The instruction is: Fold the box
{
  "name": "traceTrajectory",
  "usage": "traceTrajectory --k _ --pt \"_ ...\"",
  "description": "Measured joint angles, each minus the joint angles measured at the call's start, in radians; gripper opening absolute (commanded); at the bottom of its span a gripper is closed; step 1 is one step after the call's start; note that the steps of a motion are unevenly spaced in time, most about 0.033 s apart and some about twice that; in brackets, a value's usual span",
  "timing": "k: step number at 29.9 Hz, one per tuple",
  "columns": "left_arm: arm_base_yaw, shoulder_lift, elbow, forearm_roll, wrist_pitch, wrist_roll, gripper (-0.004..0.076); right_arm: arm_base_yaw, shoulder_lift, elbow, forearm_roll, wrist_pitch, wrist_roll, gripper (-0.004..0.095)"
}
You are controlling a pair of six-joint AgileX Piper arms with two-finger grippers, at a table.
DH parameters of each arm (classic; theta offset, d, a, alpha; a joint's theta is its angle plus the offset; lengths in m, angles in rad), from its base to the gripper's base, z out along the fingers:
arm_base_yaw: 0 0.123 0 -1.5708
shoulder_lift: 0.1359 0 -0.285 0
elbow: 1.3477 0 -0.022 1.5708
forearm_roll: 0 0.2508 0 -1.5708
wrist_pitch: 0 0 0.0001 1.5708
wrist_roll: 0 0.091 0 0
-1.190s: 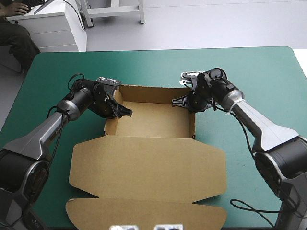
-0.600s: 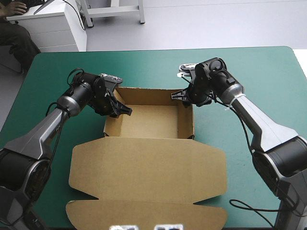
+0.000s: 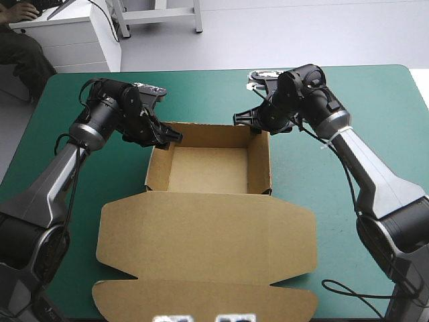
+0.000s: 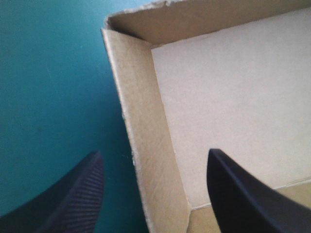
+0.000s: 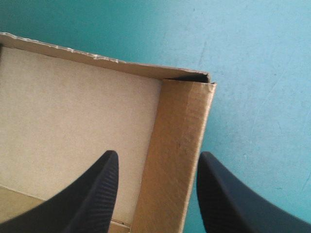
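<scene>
The brown box (image 3: 208, 171) stands as an open tray in the middle of the table, its walls raised. Its lid (image 3: 208, 241) lies flat toward the front edge. My left gripper (image 3: 171, 137) hovers at the tray's far left corner, open. In the left wrist view the left gripper (image 4: 154, 154) straddles the left wall (image 4: 146, 126) without touching it. My right gripper (image 3: 244, 121) hangs at the far right corner, also open. In the right wrist view the right gripper (image 5: 159, 155) stands astride the right wall (image 5: 182, 126), both fingers apart from the board.
The teal-green cover (image 3: 369, 100) lies bare behind the box and on both sides of it. The flat lid reaches almost to the table's front edge.
Both grippers have opened and let go of the side walls, then risen and drawn back toward the tray's far corners. The walls stay upright.
</scene>
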Motion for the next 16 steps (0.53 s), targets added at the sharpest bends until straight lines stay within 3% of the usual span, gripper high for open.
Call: traceTrajectory --k 9,16 --pt "0.0 -0.163 -0.02 0.003 0.015 -0.008 0.0409 0.0 -0.1 -0.002 0.0 0.007 0.0 0.0472" --pt "0.0 -0.356 -0.015 0.006 0.019 -0.008 0.0166 0.0 -0.152 0.001 -0.001 0.01 0.0 0.0472"
